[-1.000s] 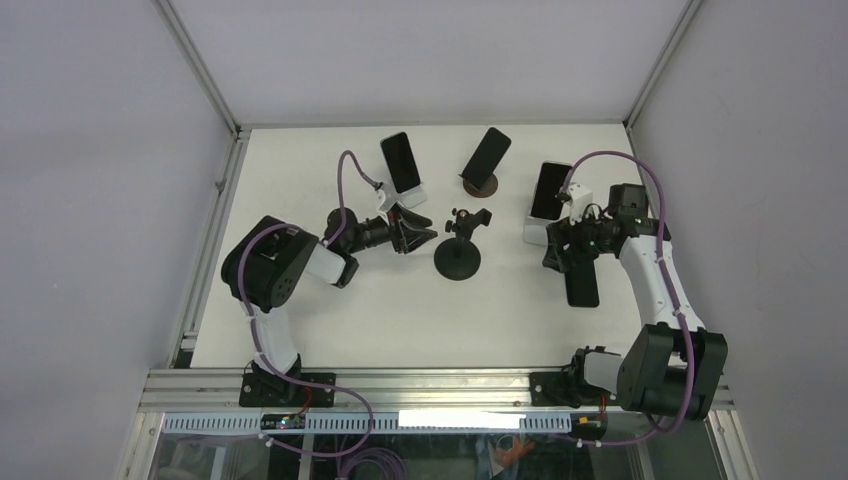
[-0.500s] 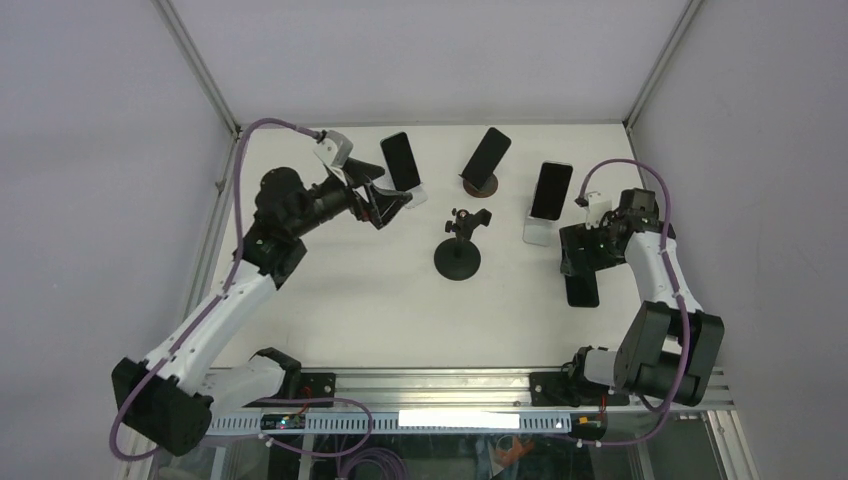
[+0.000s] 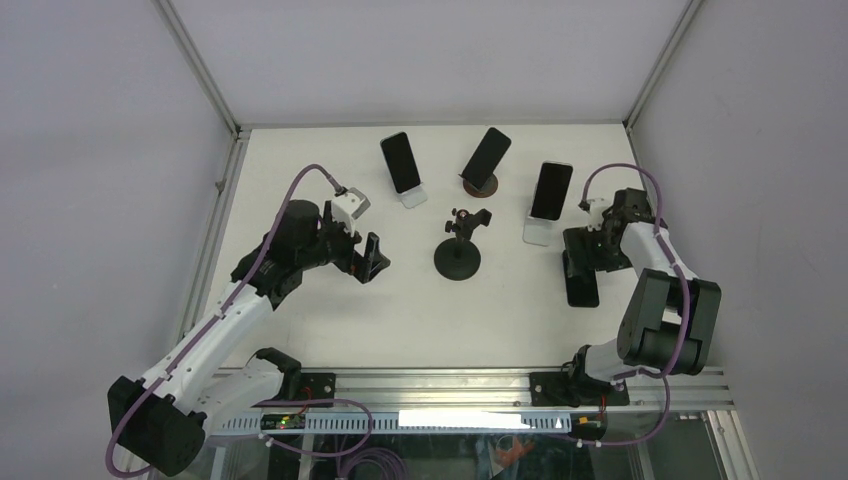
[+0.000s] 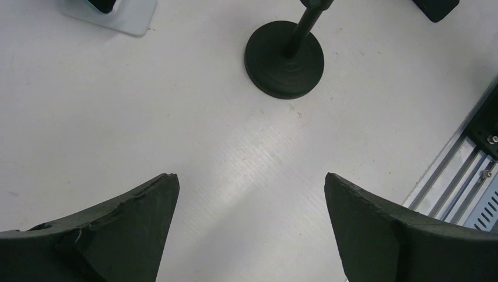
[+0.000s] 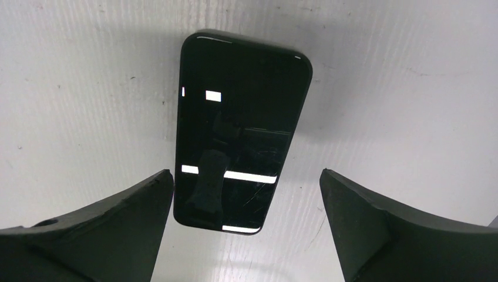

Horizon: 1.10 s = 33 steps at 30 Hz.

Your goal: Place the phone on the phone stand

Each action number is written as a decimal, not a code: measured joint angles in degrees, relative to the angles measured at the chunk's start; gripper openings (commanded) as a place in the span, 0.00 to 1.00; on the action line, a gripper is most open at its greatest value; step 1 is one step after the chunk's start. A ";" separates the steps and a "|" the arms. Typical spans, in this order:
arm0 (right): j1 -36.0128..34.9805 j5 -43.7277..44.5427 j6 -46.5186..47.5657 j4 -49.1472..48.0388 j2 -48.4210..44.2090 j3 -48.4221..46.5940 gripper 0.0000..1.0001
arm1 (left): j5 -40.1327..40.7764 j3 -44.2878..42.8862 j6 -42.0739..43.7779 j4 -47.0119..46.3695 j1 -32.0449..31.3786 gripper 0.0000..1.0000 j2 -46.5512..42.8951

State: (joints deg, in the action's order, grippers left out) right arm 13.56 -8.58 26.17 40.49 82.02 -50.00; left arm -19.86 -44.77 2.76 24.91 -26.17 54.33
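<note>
Now the step in hand looks to be the pick-up of the phone [image 5: 241,129]. It lies flat, screen up, at the right side of the worktop [image 3: 420,310], close to the right arm. The right gripper [image 5: 246,174] hangs over one end of it with the jaws wide open and nothing held, one finger outside each long edge. To do this well, I think the gripper should come straight down, centred on the width of the phone. It should close on the two long edges, not press on the screen. A flat phone offers very little edge to catch, so the fingertips must reach the worktop, or the phone may slip out.

The stand [image 3: 458,262] is black, with a round base and a small clamp on top. It is free in the middle of the worktop, apart from the phone. The left gripper [image 4: 252,176] is also wide open and empty, above bare worktop to the left of the stand.

Behind, three more phones lean on stands of their own: the left phone [image 3: 400,163], the middle phone [image 3: 487,155] and the right phone [image 3: 551,190]. The right phone is just behind the right gripper, so a lifted phone could knock it. The path to the stand should pass in front of it.
</note>
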 measured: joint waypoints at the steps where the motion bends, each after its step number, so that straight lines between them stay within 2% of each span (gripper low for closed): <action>1: -0.15 0.37 -0.42 -0.44 0.20 0.00 0.99 | 0.31 0.00 0.42 0.26 0.00 0.99 -0.24; 12: -2.25 0.76 -3.39 -3.17 3.23 0.00 0.98 | 0.35 0.00 1.90 0.44 0.00 0.98 -1.75; 22: -5.29 3.72 -4.33 -4.24 6.56 0.00 0.91 | 0.37 0.00 2.40 0.46 0.00 0.97 -1.75; 29: -6.97 4.92 -4.92 -4.09 7.69 -0.81 0.79 | 0.37 0.00 2.47 0.46 0.00 0.97 -1.75; 33: -7.08 5.01 -5.20 -4.00 7.93 -1.09 0.60 | 0.37 0.00 2.51 0.46 0.00 0.97 -1.75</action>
State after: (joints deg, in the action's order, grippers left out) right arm 6.48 -3.57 20.97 36.49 89.95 -51.09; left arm -19.49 -44.77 5.28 25.36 -26.17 52.58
